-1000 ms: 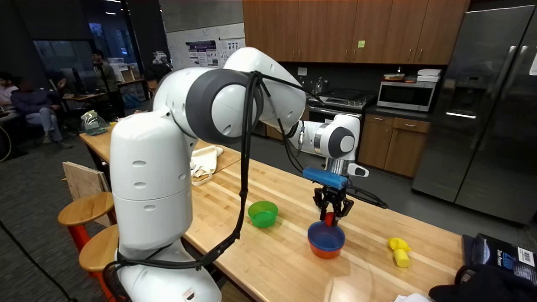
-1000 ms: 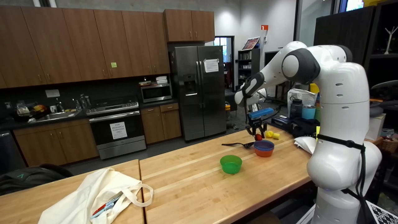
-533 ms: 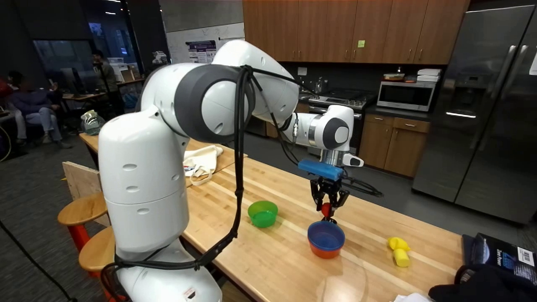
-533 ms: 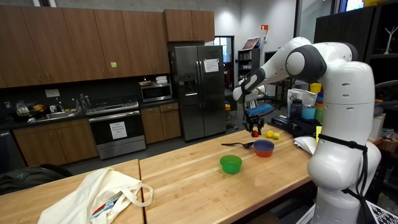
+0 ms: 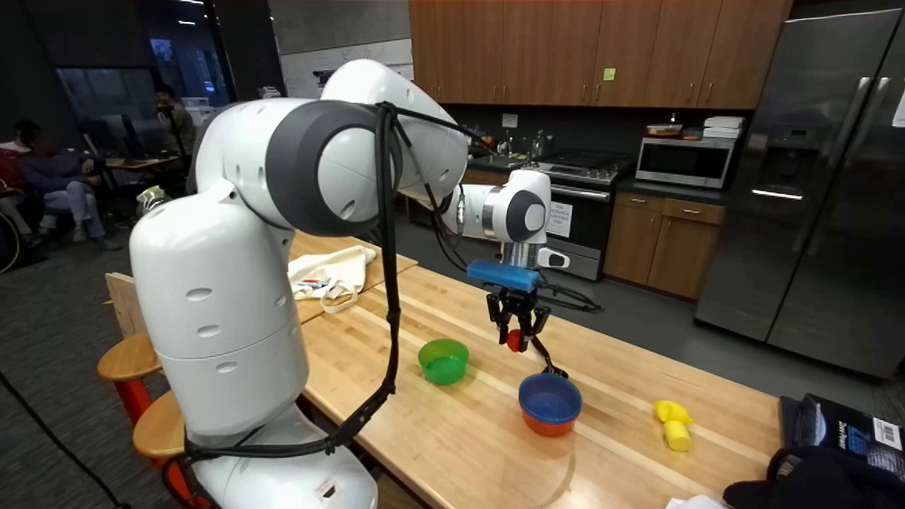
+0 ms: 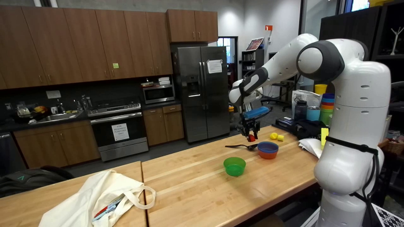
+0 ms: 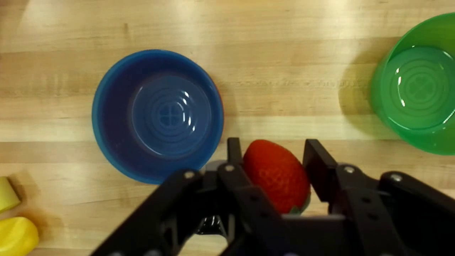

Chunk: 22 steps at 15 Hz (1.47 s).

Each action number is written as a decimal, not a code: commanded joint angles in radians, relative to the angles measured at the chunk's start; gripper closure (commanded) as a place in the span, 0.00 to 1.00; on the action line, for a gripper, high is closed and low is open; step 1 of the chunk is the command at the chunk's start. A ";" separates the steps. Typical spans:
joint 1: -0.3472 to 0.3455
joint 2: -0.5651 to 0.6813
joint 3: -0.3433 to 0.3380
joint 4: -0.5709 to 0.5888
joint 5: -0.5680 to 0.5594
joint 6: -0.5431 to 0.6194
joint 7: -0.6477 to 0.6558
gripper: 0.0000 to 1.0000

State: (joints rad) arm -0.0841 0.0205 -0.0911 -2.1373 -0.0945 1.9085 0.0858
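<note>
Clearly, the claw pinches a strawberry. Lower than it, a blue bowl sits one side — a green bowl the other.

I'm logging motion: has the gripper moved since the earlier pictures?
Yes: in an exterior view, the gripper has moved away from the blue bowl toward the unmoved green bowl.

The table is light brown wood with pale stripes. On it sit a green bowl, an orange bowl, a black thing with a long handle, a lumpy yellow thing and a short yellow block
</note>
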 commanded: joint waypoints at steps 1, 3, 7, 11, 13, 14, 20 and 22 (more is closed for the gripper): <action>0.006 -0.042 0.009 -0.052 -0.013 0.015 -0.008 0.78; 0.009 -0.042 0.014 -0.063 -0.017 0.018 -0.002 0.78; 0.020 -0.063 0.026 -0.091 -0.024 0.024 -0.004 0.78; 0.026 -0.123 0.034 -0.088 -0.015 0.009 -0.015 0.78; 0.026 -0.146 0.038 -0.090 -0.017 0.011 -0.013 0.78; 0.027 -0.156 0.041 -0.093 -0.018 0.012 -0.009 0.78; 0.048 -0.194 0.086 -0.175 -0.079 0.023 0.028 0.78; 0.063 -0.202 0.106 -0.213 -0.100 0.022 0.029 0.78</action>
State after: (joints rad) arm -0.0430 -0.1361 -0.0075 -2.2795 -0.1545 1.9208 0.0922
